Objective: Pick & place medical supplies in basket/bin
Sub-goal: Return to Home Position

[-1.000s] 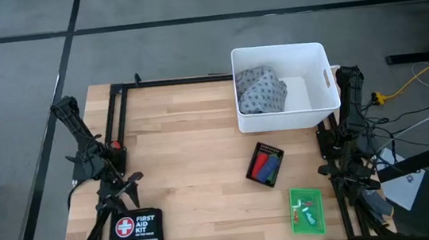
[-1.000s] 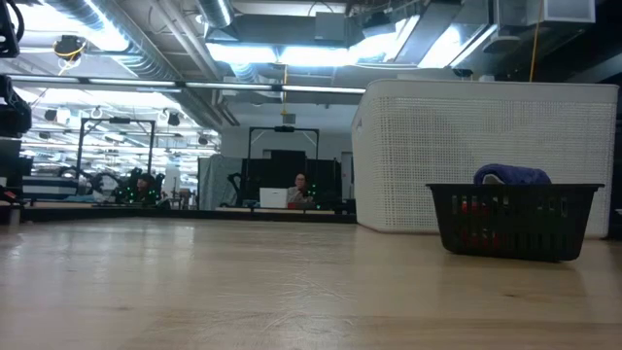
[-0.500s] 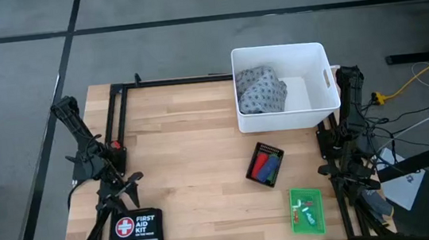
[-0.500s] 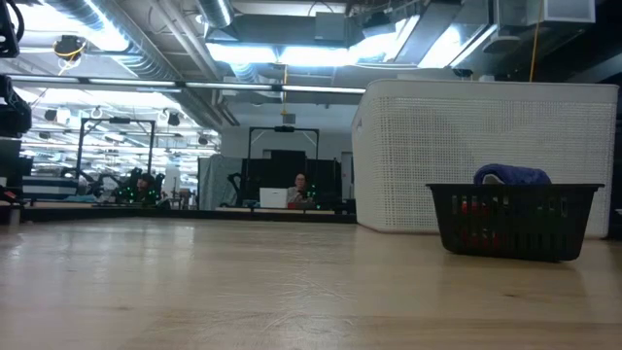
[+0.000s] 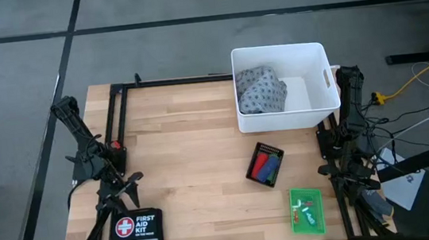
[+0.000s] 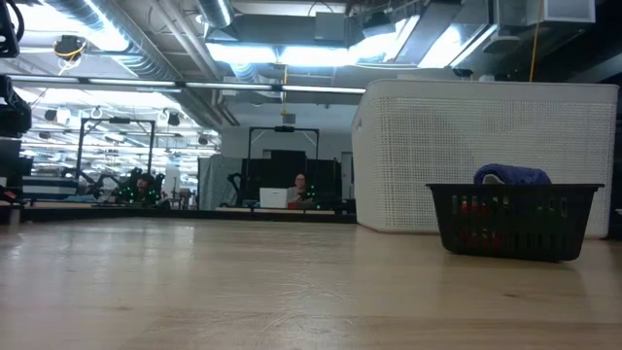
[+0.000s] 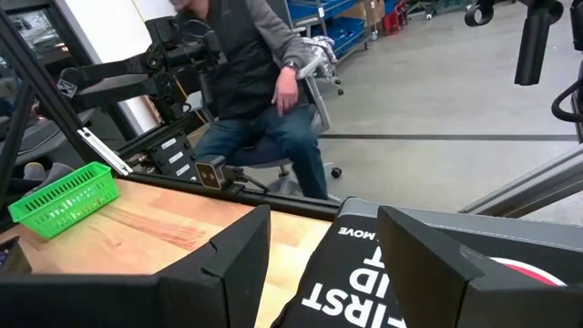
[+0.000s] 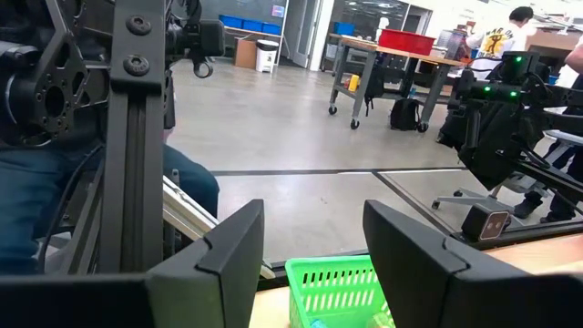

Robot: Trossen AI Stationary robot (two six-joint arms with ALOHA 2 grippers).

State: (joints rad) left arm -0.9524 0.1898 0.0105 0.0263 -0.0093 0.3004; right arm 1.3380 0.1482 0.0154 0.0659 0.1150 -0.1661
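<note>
The blue-grey dotted cloth [image 5: 261, 89] lies in the large white tub [image 5: 323, 107] at the table's far right. Red, blue and green rolls [image 5: 265, 166] sit in the small black mesh tray [image 5: 253, 162]; the low view shows a blue roll [image 6: 512, 175] above that tray's rim [image 6: 514, 219]. Pale packets [image 5: 307, 211] lie in the green tray [image 5: 296, 223] near the right near corner. My left gripper [image 5: 118, 192] is open at the left near edge, above the black FIRST AID KIT pouch [image 5: 136, 230]. My right gripper [image 5: 348, 174] is open by the right edge, beside the green tray [image 8: 339, 290].
A black frame [image 5: 118, 114] runs along the table's far and left sides. A seated person [image 7: 255, 100] shows beyond the table in the left wrist view. The bare wood in the table's middle [image 5: 186, 155] is free room.
</note>
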